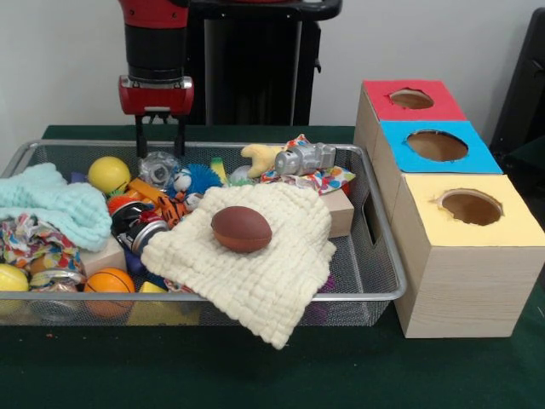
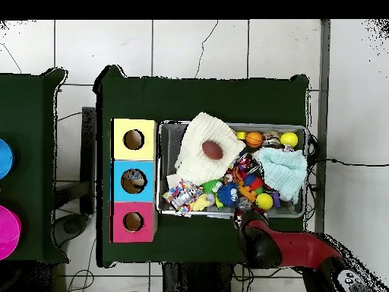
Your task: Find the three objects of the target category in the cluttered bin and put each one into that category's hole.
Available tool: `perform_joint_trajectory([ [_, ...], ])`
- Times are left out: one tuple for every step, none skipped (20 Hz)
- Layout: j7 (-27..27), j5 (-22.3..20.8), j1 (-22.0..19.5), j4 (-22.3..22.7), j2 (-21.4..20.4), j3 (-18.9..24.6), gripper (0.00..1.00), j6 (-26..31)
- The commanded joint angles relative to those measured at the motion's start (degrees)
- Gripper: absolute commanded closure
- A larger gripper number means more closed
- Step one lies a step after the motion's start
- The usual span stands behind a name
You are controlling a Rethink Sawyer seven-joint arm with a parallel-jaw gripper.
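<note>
Robotics lab, shown by pedestal-mounted red arm [image 1: 156,51], green-covered worktop [image 2: 205,99], tiled floor [image 2: 197,46], loose cables seen underneath.

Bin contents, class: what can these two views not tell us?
- Front view: whatever lies under the cream cloth in the bin, covered by it.
- Both views: the inside of the red-topped box's hole, dark.
- Overhead view: the gripper, hidden beneath the arm.

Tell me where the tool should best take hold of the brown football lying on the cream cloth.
Probably across the football's narrow middle, coming straight down from above. It lies on its side, fully exposed on top of the cream cloth, long axis roughly left to right in the front view, so its short width suits the tool better than the pointed ends.
</note>
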Motion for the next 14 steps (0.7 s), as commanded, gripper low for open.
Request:
perform_joint_trajectory([
  [0.41,-0.08,-1.62,-3.15,0.18,5.8,0.0,6.71],
  [0.61,-0.22,-1.56,-3.33,0.36,5.7,0.0,6.38],
  [0.83,-0.38,-1.52,-3.54,0.67,5.53,0.0,5.97],
  [1.16,-0.53,-1.37,-3.82,1.13,5.23,0.0,5.43],
  [1.4,-0.64,-1.37,-4.09,1.57,5.17,0.0,4.95],
  [1.68,-0.75,-1.17,-4.38,1.98,4.96,0.0,4.46],
  [1.86,-0.74,-1.17,-4.57,2.37,4.99,0.0,4.17],
  [2.08,-0.75,-1.05,-4.76,2.83,4.93,0.0,3.81],
  [2.31,-0.76,-0.94,-4.95,3.28,4.88,0.0,3.46],
  [2.56,-0.78,-0.71,-5.09,3.65,4.73,0.0,3.09],
  [2.74,-0.71,-0.51,-5.22,3.83,4.71,0.0,2.88],
  [2.92,-0.64,-0.31,-5.34,4.02,4.68,0.0,2.68],
  [3.02,-0.72,-0.14,-5.63,4.27,4.59,0.0,2.33],
  [3.13,-0.81,0.03,-5.91,4.53,4.5,0.0,1.99],
])
